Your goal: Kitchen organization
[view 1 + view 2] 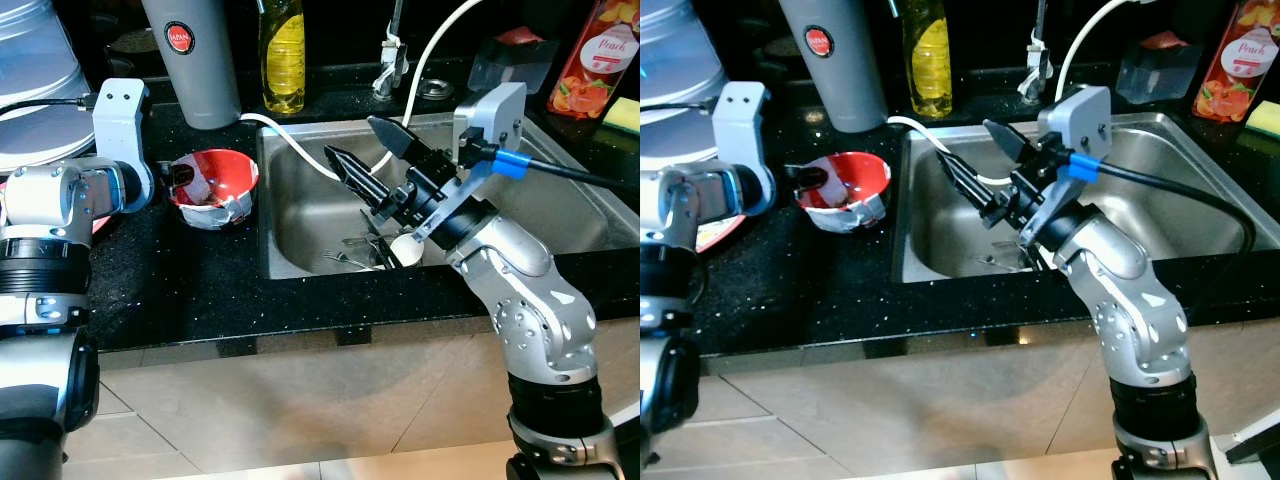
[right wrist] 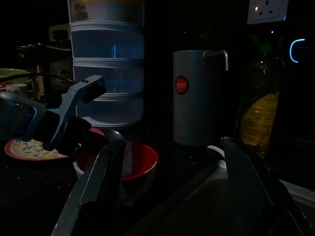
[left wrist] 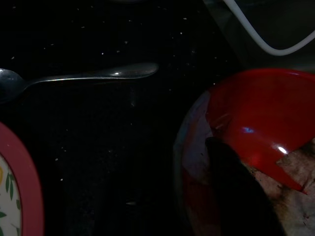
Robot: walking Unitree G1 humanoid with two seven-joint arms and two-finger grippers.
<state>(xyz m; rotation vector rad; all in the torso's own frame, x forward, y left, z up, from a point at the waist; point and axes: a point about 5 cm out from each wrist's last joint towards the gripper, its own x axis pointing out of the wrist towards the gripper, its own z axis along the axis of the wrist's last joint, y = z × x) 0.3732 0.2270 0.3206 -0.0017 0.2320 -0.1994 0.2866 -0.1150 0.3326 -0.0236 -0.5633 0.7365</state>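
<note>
A red bowl (image 1: 225, 172) with scraps in it sits on the black counter (image 1: 190, 290), left of the sink (image 1: 300, 225). My left gripper (image 1: 180, 180) is at the bowl's near rim and open around it; one black finger (image 3: 236, 191) lies across the rim. Above the sink my right gripper (image 1: 350, 137) hangs open, holding nothing and pointing toward the bowl (image 2: 140, 160). A metal spoon (image 3: 93, 74) lies on the counter beside the bowl. Several utensils (image 1: 350, 258) and a white rounded thing (image 1: 405, 250) lie in the sink.
A white hose (image 1: 300, 150) trails from the counter into the sink. Along the back stand a grey flask (image 1: 195, 60), a yellow soap bottle (image 1: 282, 55), the tap (image 1: 392, 60) and a peach bottle (image 1: 598, 60). A patterned plate (image 3: 15, 196) lies left of the bowl.
</note>
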